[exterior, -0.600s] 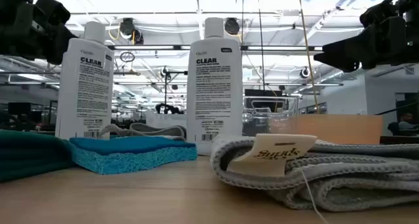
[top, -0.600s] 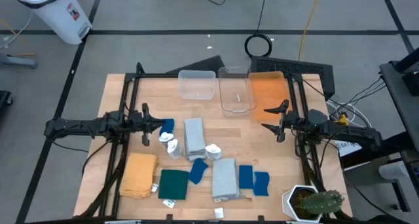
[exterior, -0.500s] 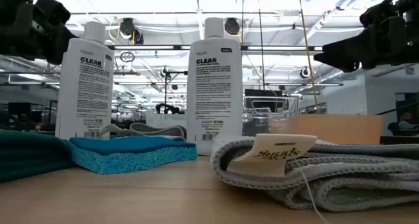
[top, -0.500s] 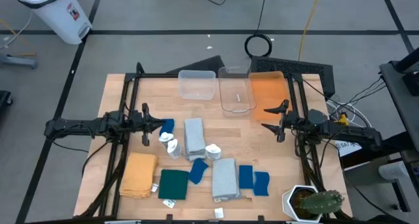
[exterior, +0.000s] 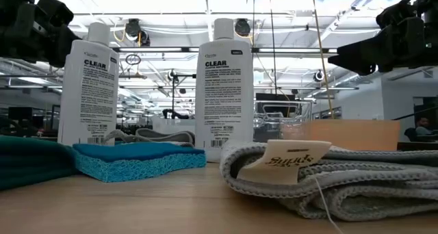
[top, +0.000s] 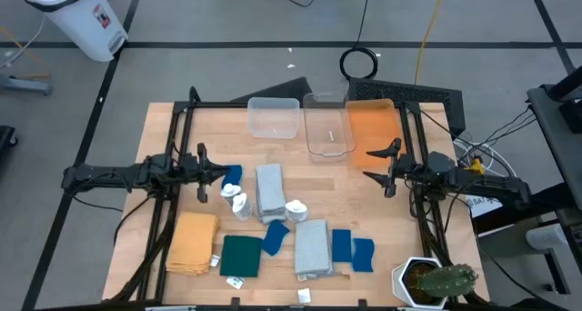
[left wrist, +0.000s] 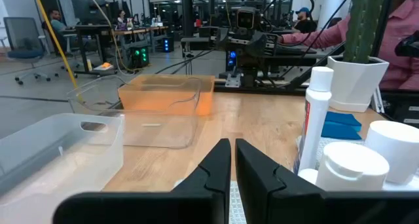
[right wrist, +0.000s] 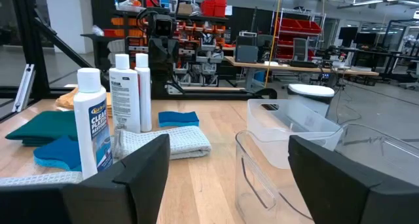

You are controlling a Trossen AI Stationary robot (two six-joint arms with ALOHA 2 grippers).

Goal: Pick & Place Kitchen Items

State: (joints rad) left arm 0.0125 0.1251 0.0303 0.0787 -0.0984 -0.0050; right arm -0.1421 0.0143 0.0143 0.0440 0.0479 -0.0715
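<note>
Kitchen items spread over the near half of the table (top: 164, 120): three white bottles (top: 238, 202) clustered left of centre, one grey cloth (top: 270, 190) between them, a second grey cloth (top: 312, 248) nearer the front. Blue cloth pieces (top: 351, 248) lie beside that second cloth, another by the bottles. Mustard cloth (top: 193, 242) and green cloth (top: 241, 255) sit side by side at the front left.

Clear bins (top: 275, 118) and orange tray (top: 371, 127) along the far edge, nothing visible in them but a small white stick-like item in the middle bin. Cactus (top: 446, 280) at the front right corner.

Left gripper (top: 202, 173) hovers just beside the bottles, fingers clenched, nothing between them. Right gripper (top: 389, 168) hangs near the orange tray, fingers spread wide, nothing held.

Judgement: task looks barely begun; this reads as a standstill before a first pick. Next move likely calls for the left gripper to open its fingers, line up on a bottle or the blue piece next to it, and descend.
</note>
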